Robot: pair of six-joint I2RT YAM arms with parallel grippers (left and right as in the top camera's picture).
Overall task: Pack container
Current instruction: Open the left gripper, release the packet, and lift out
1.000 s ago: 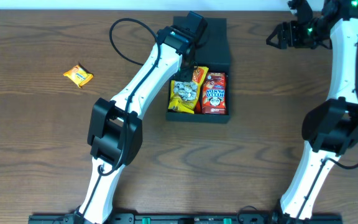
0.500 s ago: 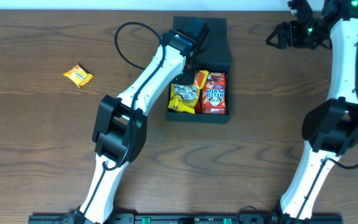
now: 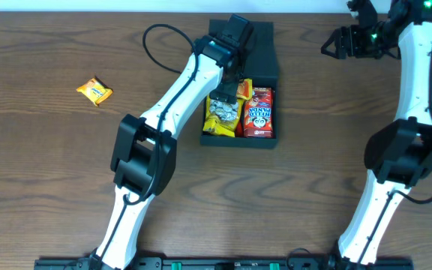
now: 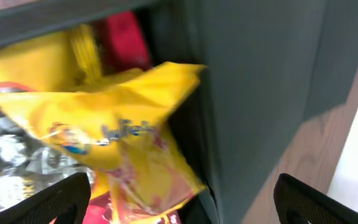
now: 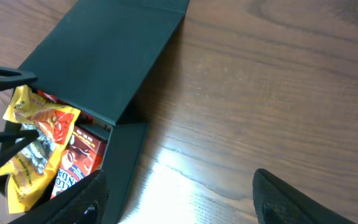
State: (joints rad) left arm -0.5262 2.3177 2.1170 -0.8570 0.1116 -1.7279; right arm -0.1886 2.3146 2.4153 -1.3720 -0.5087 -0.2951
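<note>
The dark container (image 3: 262, 54) lies open at the table's far middle, its flap lid folded back. Inside are a silver-and-yellow packet (image 3: 220, 112), a red Hello Panda box (image 3: 259, 112) and a yellow-orange packet (image 3: 243, 90). My left gripper (image 3: 231, 81) hangs over the container's back end. In the left wrist view its fingers stand wide apart (image 4: 182, 202), with the yellow-orange packet (image 4: 123, 130) loose between them against the container wall (image 4: 253, 74). My right gripper (image 3: 332, 46) is open and holds nothing, to the right of the container (image 5: 110, 56), over bare wood (image 5: 179, 193).
A small yellow snack packet (image 3: 94, 91) lies alone on the wooden table at the far left. The left arm's black cable loops above the table near the container. The table's back edge runs just behind the lid.
My left gripper has gone from shut to open, letting go of the yellow-orange packet in the container. The right arm has not moved.
</note>
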